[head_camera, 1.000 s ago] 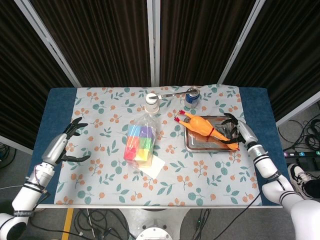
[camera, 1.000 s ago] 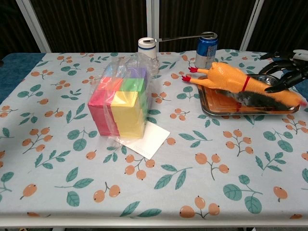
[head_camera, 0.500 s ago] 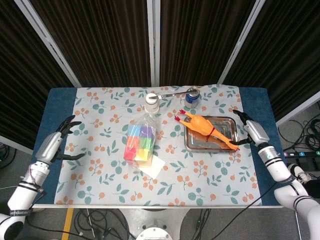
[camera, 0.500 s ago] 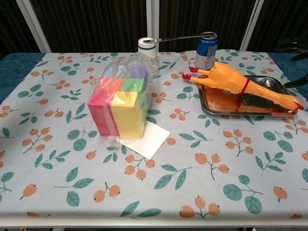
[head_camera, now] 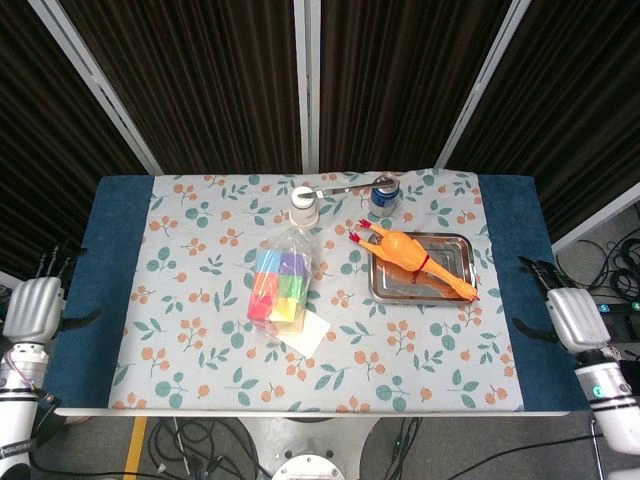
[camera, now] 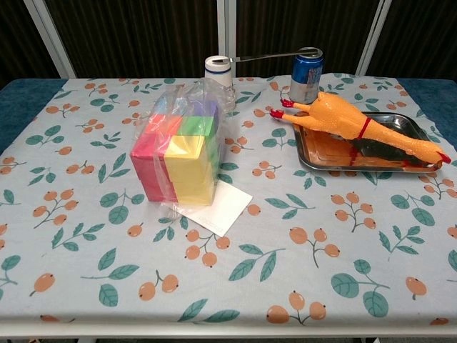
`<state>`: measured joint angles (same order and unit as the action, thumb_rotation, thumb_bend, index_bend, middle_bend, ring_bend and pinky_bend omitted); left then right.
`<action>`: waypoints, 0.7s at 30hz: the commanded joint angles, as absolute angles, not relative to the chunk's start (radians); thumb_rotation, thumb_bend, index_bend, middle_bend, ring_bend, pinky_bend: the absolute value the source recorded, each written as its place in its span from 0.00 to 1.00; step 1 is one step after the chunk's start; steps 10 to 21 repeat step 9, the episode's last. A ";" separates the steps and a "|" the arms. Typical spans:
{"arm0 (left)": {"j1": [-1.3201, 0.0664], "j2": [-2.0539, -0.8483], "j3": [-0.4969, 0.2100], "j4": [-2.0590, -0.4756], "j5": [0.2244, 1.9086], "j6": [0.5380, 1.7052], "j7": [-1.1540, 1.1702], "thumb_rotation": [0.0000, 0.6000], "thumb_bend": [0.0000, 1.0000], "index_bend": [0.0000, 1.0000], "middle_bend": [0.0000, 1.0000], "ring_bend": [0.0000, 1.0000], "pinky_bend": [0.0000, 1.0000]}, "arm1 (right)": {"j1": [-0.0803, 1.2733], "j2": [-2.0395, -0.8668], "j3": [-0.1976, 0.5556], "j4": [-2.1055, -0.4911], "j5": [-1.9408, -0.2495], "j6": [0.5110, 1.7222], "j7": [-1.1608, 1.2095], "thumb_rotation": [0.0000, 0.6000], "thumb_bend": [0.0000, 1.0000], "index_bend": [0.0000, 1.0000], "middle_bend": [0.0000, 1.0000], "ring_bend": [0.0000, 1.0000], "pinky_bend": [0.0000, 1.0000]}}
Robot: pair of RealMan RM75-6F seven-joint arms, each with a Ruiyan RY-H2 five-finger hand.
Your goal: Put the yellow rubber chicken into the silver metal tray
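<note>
chicken (head_camera: 415,259) lies across tray (head_camera: 451,245), ends overhanging; both hands, right hand (head_camera: 567,316) and left hand (head_camera: 35,305), spread, empty, off table; leave it settled.

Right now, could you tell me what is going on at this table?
Nothing is being handled. The yellow rubber chicken lies diagonally across the silver metal tray, its feet and its head poking over opposite rims. The left hand and right hand sit off the table's two sides, holding nothing. A bagged stack of coloured blocks, a white card, a white jar and a blue can stand untouched.
</note>
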<state>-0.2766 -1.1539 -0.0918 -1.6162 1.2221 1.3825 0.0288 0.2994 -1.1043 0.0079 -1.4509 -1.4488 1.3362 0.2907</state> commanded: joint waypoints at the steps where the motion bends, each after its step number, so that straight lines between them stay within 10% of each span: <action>1: -0.198 -1.197 -0.061 -1.602 1.233 1.488 0.092 1.00 0.14 0.21 0.07 0.05 0.25 | 0.179 -1.044 -0.026 -1.542 -1.469 1.476 0.196 1.00 0.15 0.01 0.15 0.03 0.20; 21: -0.105 -1.234 0.008 -1.643 1.326 1.588 0.134 1.00 0.14 0.21 0.07 0.05 0.24 | 0.088 -1.063 -0.050 -1.573 -1.535 1.591 0.166 1.00 0.15 0.00 0.14 0.02 0.19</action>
